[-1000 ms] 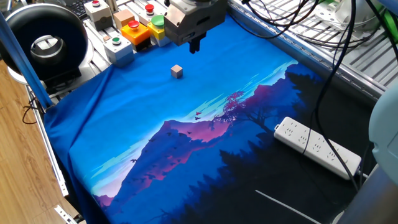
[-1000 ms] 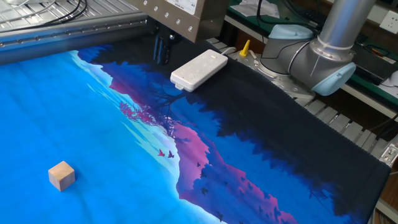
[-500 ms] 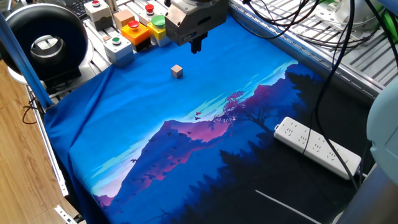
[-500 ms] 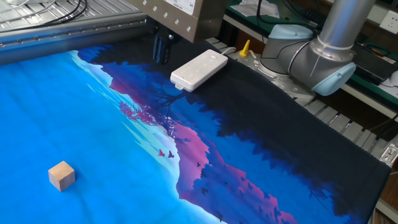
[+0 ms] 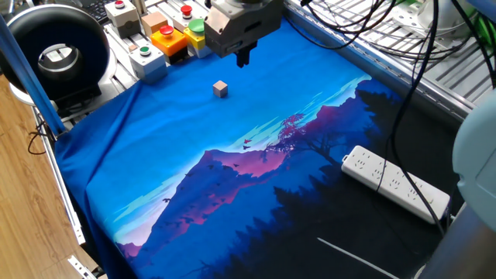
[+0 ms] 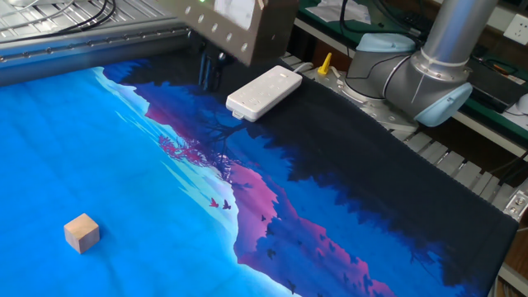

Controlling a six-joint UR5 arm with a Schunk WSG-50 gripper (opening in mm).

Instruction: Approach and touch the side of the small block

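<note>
So the small block (image 5: 221, 89) is just sitting by itself on the blue part of the printed cloth (image 5: 232, 178), nothing touching it. The gripper (image 5: 244, 57) hangs above the cloth off to one side of the block, well apart from it, farther from the button boxes (image 5: 159, 39). Its fingers look pressed together with nothing between them. There's a white power strip (image 5: 395, 183) lying over on the dark end of the cloth.
</note>
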